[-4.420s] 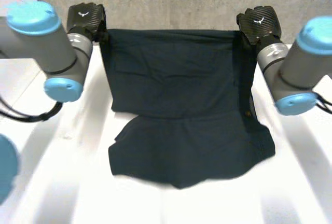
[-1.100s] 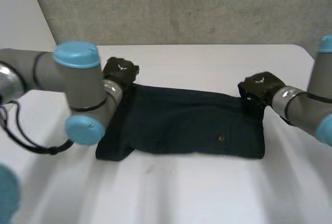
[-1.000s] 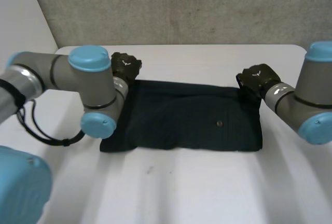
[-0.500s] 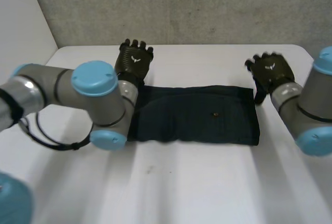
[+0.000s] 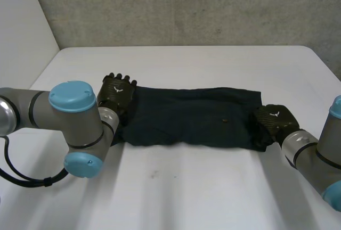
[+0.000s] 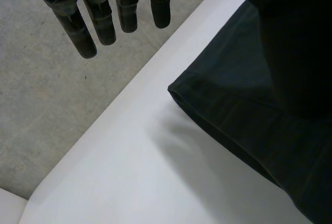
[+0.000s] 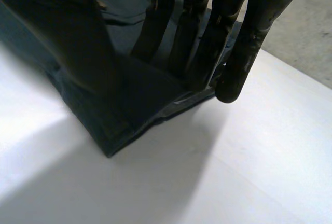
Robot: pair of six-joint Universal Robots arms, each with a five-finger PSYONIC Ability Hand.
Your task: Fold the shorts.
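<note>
The shorts [image 5: 186, 115] are dark, soft cloth, folded into a long flat strip. The strip lies across the middle of the tabletop [image 5: 186, 192], from side to side. Its top is a bit wrinkly. Its edges look thick where the layers pile up. A tiny button [image 5: 225, 119] sits on the cloth, nearer the right end.

The left robot hand [image 5: 117, 92] is black with a woven look. It is at the left end of the strip, by the far corner. In the left wrist view its fingers [image 6: 104, 19] are straight and a little spread, and they hold nothing. They point out over the white top, just beside the corner of the shorts.

The right robot hand [image 5: 272, 122] is at the right end of the strip. In the right wrist view its fingers [image 7: 199, 32] are straight and close together. They lie on the cloth right at the end fold, and one finger hangs just past the edge. They are not curled round the cloth.

The tabletop is white, smooth and a little shiny, with rounded far corners. Behind it stands a rough grey concrete wall [image 5: 186, 6].
</note>
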